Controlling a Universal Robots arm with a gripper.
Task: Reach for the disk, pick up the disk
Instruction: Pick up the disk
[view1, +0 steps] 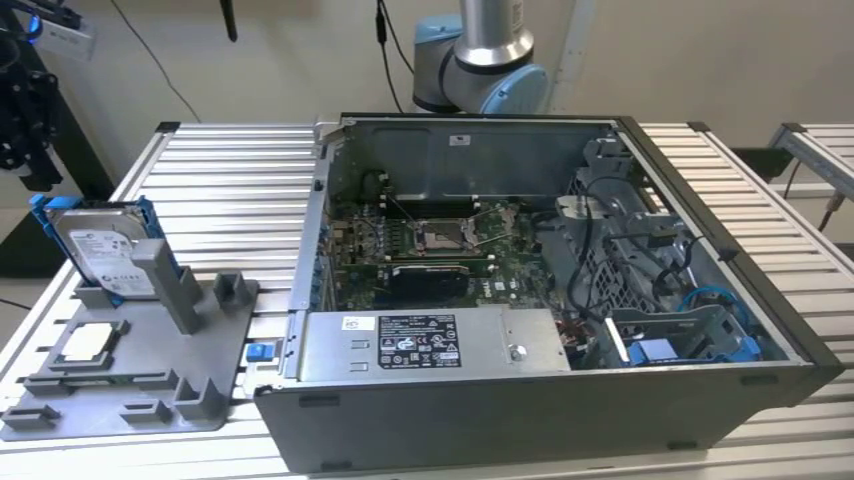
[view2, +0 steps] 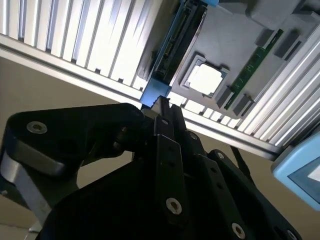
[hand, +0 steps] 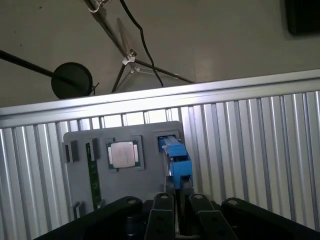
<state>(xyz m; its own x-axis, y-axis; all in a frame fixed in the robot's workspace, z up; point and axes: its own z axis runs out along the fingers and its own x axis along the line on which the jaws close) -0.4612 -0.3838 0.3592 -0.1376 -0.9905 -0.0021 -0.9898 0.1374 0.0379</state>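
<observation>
The disk (view1: 104, 250) stands on edge in the grey holder (view1: 134, 405), far on the exterior view's left. In the first wrist view the end effector (hand: 180, 196), pinched together and empty, sits in line with its thin blue edge, not touching.

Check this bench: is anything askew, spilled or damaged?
Nothing stands out. The disk stands on edge in its slot of the grey holder, the chip lies flat in its recess, and the open computer case sits flat on the table. Nothing is spilled.
</observation>
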